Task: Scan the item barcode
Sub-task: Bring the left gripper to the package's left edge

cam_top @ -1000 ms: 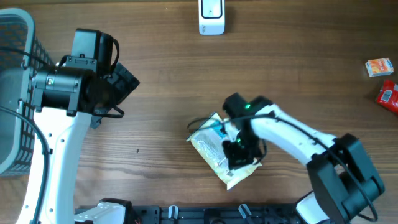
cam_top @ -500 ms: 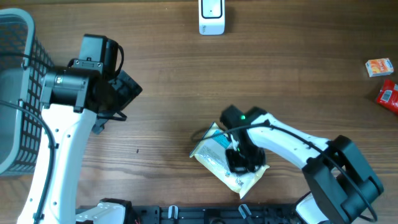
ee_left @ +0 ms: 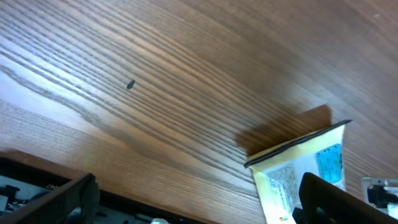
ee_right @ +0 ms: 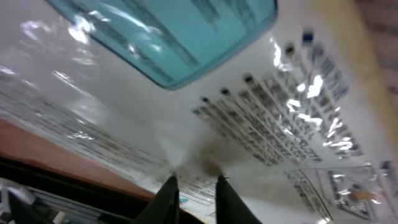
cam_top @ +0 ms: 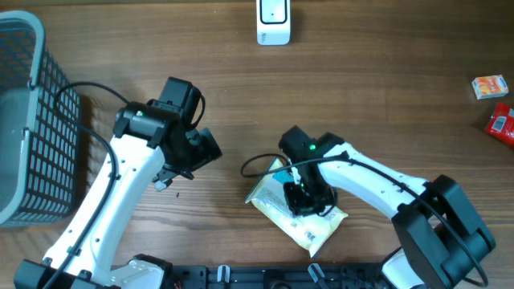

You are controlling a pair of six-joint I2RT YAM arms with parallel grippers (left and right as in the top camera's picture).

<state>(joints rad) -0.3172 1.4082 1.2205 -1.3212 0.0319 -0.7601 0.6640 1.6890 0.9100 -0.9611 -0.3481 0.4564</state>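
You are at the grasp step: on the table (cam_top: 241,72), the packet (cam_top: 309,229) lies flat at 5 o'clock; the left gripper (cam_top: 205,150) is spread and empty; the right gripper (ee_right: 193,186) has its fingers nearly together on the film, and you cannot tell whether they pinch it; next, take the right hand off the packet and reach for it with the left; the print is blurred and the barcode is not located.

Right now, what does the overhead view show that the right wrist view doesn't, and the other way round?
Only overhead: the basket, the white device at the far edge, an orange box and a red pack at the right, and the left hand, open over bare wood. Only right wrist: fine print and a teal panel up close. Both: the packet with the right hand on it.
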